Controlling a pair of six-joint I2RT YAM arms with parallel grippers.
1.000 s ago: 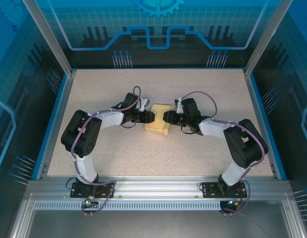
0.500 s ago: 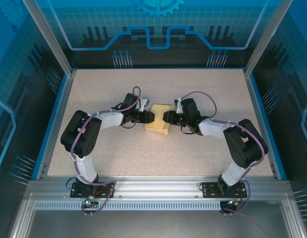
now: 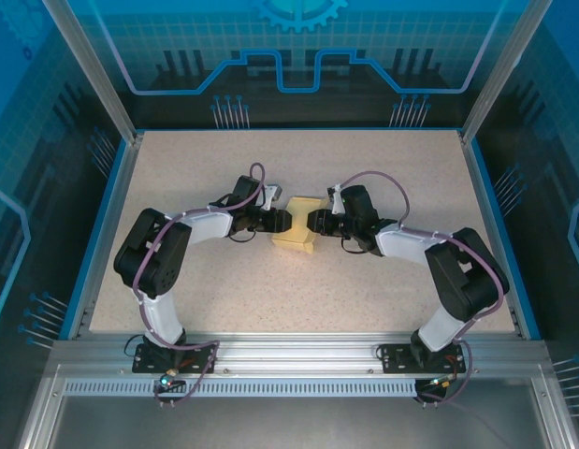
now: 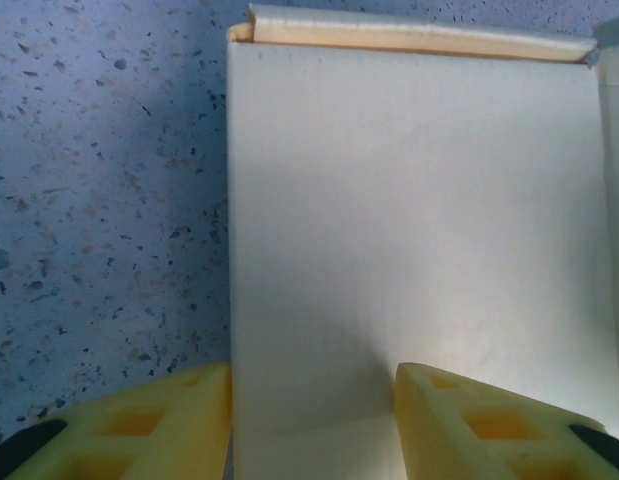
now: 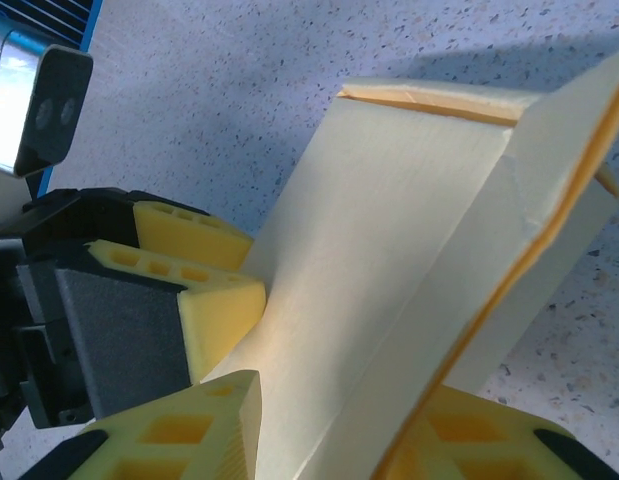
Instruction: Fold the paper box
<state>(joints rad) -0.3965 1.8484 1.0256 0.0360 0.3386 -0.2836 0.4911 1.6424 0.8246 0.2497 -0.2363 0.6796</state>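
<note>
One paper box (image 3: 298,224), long axis unclear

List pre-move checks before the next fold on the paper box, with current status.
1. Hold by right gripper on the paper box: ok, a panel sits between its fingers.
2. Hold by left gripper on the paper box: ok, its fingers flank the near end.
3. Clearance between the two grippers: cannot tell. Their fingers look very close in the right wrist view.
4. Closure of side flap: not ok, a seam gapes along its edge.
5. Paper box resting on the table: cannot tell.
</note>
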